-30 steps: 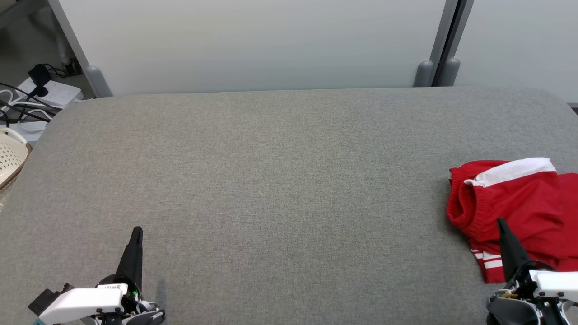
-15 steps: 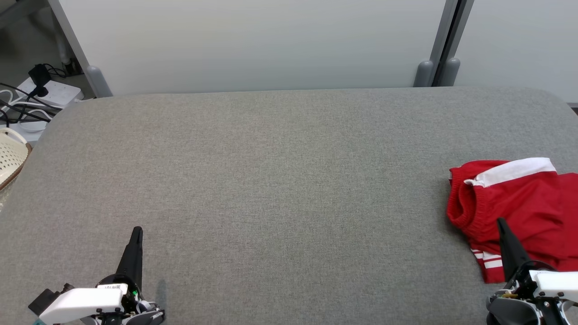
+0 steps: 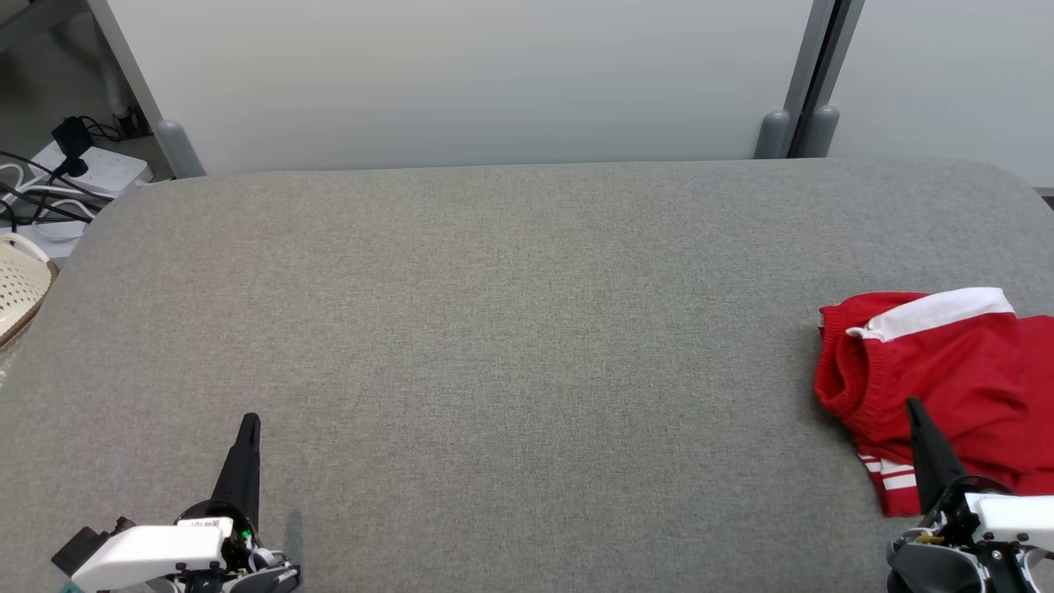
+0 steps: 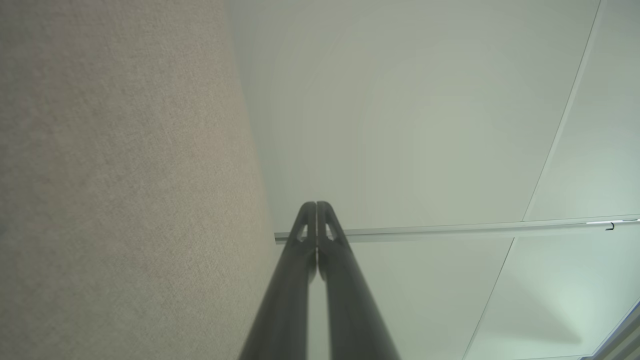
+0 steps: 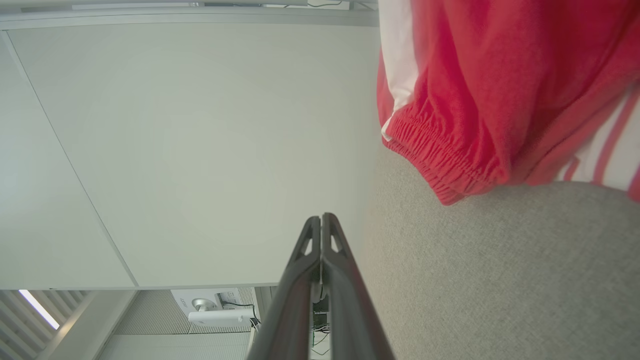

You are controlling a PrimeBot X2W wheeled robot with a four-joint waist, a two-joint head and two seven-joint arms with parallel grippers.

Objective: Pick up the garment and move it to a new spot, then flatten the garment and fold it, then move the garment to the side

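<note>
Head view: the red garment (image 3: pixel 947 371), with a white band and white stripes, lies crumpled on the grey padded table (image 3: pixel 527 329) at the 3 o'clock edge; the right gripper (image 3: pixel 911 405) rises from the 4 o'clock corner and its tip overlaps the garment's near side, though contact cannot be told from here; the left gripper (image 3: pixel 249 422) sits at 7 o'clock, well apart from the garment, over bare table; both show as 1 dark spike, holding nothing; a cream basket (image 3: pixel 20 284) is at 9 o'clock.

Left wrist view: the left gripper (image 4: pixel 316 204) has its 2 fingers pressed together, nothing between them; the table (image 4: pixel 125 175) fills the 9 o'clock side, a pale wall (image 4: pixel 425 125) the rest.

Right wrist view: the right gripper (image 5: pixel 321 216) has its fingers closed flat against each other and empty; the garment (image 5: pixel 500 75) lies at 1 o'clock from the tips, elastic waistband nearest, with bare table (image 5: pixel 500 275) between them.
</note>
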